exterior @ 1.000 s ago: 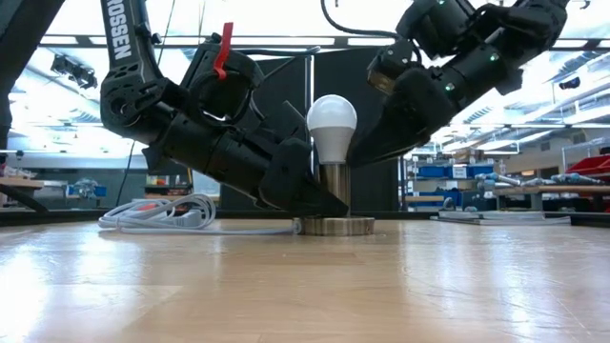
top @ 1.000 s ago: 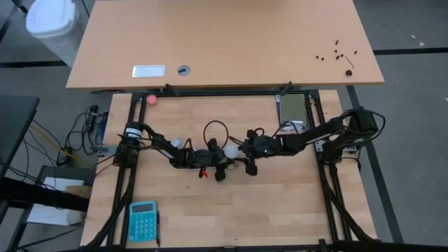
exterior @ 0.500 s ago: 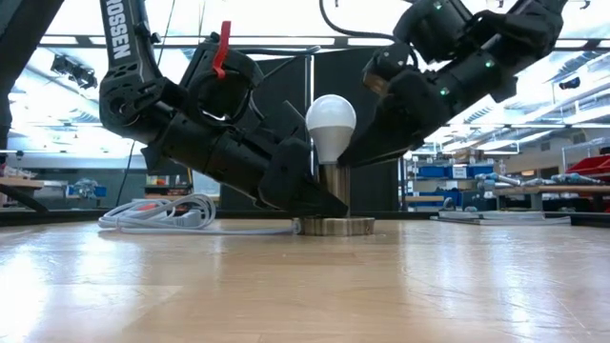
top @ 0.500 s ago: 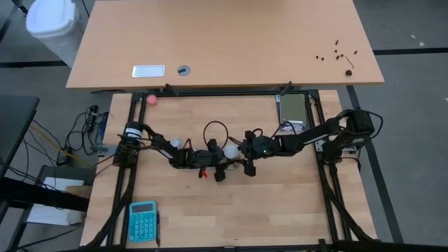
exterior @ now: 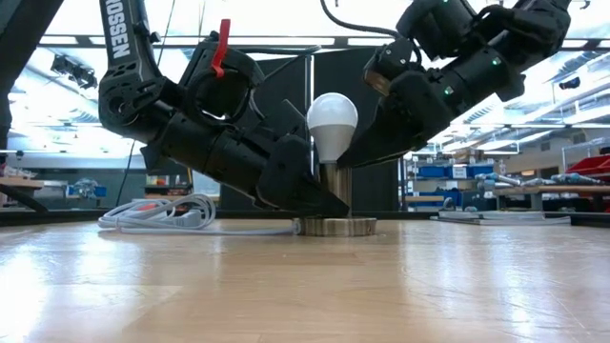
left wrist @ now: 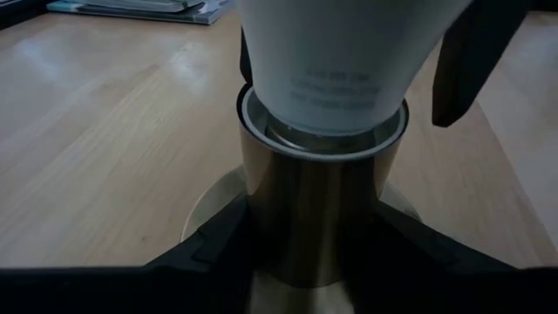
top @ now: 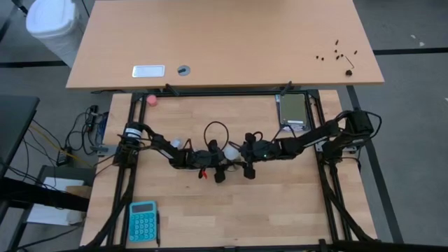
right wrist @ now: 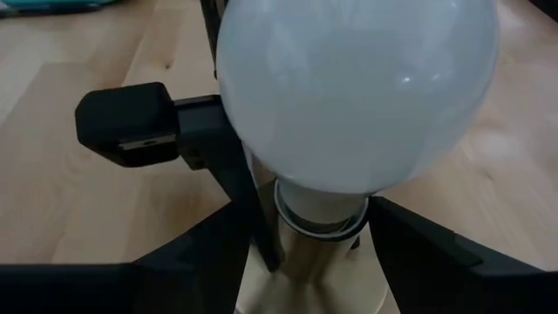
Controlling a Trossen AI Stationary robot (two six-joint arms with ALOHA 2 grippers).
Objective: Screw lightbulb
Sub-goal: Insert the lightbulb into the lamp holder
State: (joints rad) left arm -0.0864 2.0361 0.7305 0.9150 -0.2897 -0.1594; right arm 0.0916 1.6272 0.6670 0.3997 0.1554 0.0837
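Observation:
The white lightbulb (exterior: 332, 124) stands upright with its base in the brass socket (exterior: 334, 195) at the table's middle (top: 230, 150). The socket's round foot (exterior: 335, 226) rests flat on the wood. My left gripper (left wrist: 314, 253) comes in low from the left and is shut on the socket. My right gripper (right wrist: 314, 253) comes slanting down from the right (exterior: 357, 152). It is open, with one finger on each side of the bulb's neck (right wrist: 318, 214), just below the globe. I see no plain contact there. My left gripper pinches the socket's upright metal cylinder (left wrist: 305, 209) between its two fingers, low on the cylinder and just above the foot. The fingers come slanting down from the table's left. The socket stands upright with its foot on the table and the bulb seated in its top.
A coil of white cord (exterior: 162, 211) lies on the table left of the socket. A pink ball (top: 151, 100) is at the far left, a teal calculator (top: 143, 220) at the near left and a grey pad (top: 292, 108) at the far right. Bare wood lies toward the near edge.

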